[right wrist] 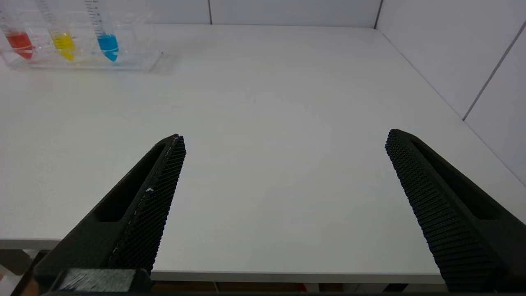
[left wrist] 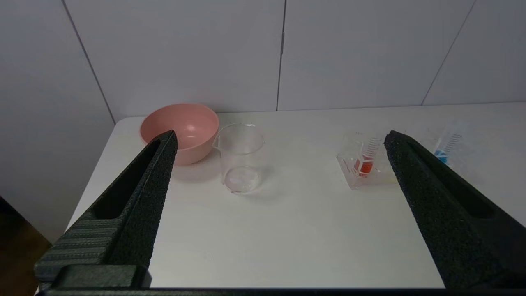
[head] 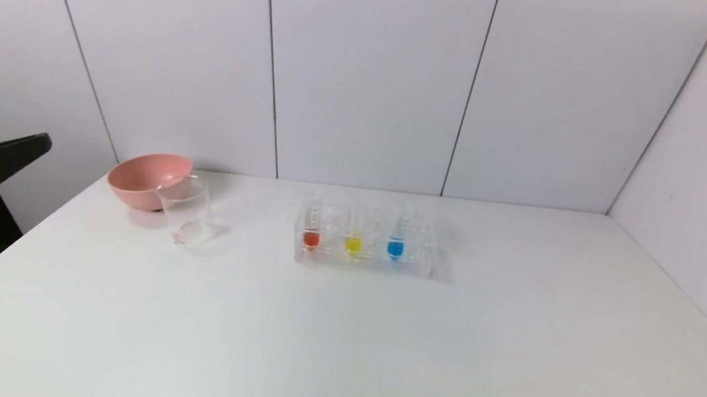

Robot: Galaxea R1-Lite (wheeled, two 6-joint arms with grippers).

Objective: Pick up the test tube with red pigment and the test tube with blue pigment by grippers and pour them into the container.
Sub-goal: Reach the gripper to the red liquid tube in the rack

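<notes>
Grippers first: our left gripper (left wrist: pixel 279 172) is hanging off the table's left edge with its jaws spread wide and nothing between them; only a black piece of it is showing at the left edge of the head view.

Moving right, we are seeing the pink bowl (head: pixel 148 179) at the far left of the white table (head: pixel 337 343), and the container (head: pixel 186 217) is standing just beside it, on its near right, looking empty. Further right, the clear rack (head: pixel 367 239) is holding 3 tubes upright: the test tube with red pigment (head: pixel 312 228) at the left, a yellow-tipped tube (head: pixel 354 237) in the middle, the test tube with blue pigment (head: pixel 396 237) at the right. Our right gripper (right wrist: pixel 283 164) is waiting at the near right edge, jaws wide apart and empty, well away from the rack.

Risks, as we are judging them: the yellow tube is sitting between the 2 targets, so a wide jaw coming down could be catching it or dragging the light rack. The container is narrow and close to the bowl, so a sloppy tilt could be spilling pigment or knocking it over. Nothing is standing between either gripper and the rack.
</notes>
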